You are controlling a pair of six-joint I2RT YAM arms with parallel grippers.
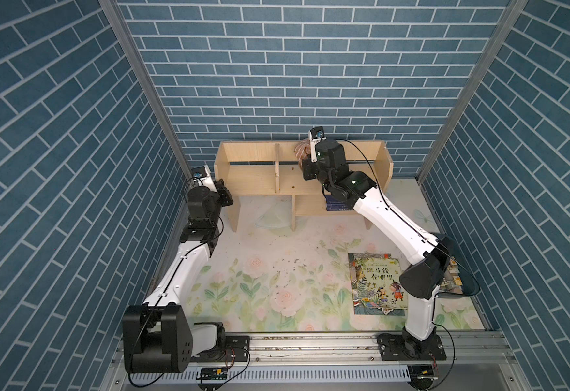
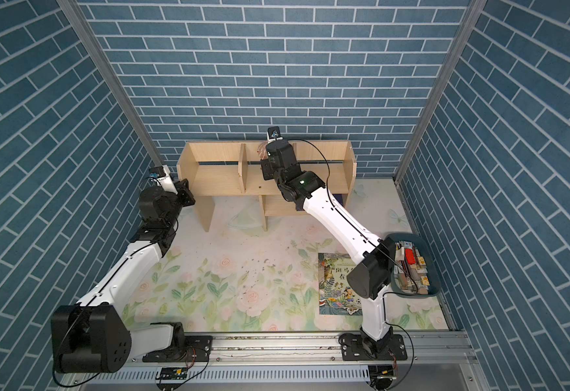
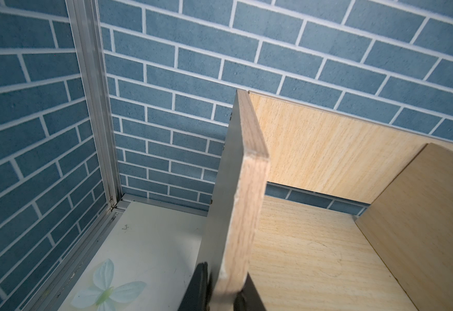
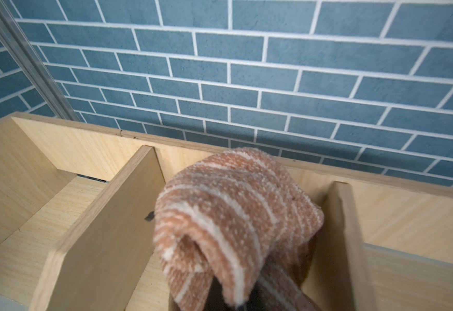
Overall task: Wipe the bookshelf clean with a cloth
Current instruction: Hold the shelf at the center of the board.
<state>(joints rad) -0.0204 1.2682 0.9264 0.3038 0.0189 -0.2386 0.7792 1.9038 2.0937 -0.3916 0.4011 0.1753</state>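
The right hand (image 1: 305, 161), closed on the bunched cloth (image 4: 233, 215), sits in the bookshelf's (image 1: 253, 176) middle compartment at the far back panel, while the left hand (image 3: 226, 299) clamps the left side panel.

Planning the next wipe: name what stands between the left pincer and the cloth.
One upright divider of the bookshelf, past a bare compartment; both top views show it.

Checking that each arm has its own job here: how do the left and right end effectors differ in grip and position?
The left end effector clamps bare wood, the edge of the bookshelf's outer side panel; the right end effector grips the bunched striped cloth. The left sits at the shelf's end; the right reaches in between the two dividers. Both are shut on something.
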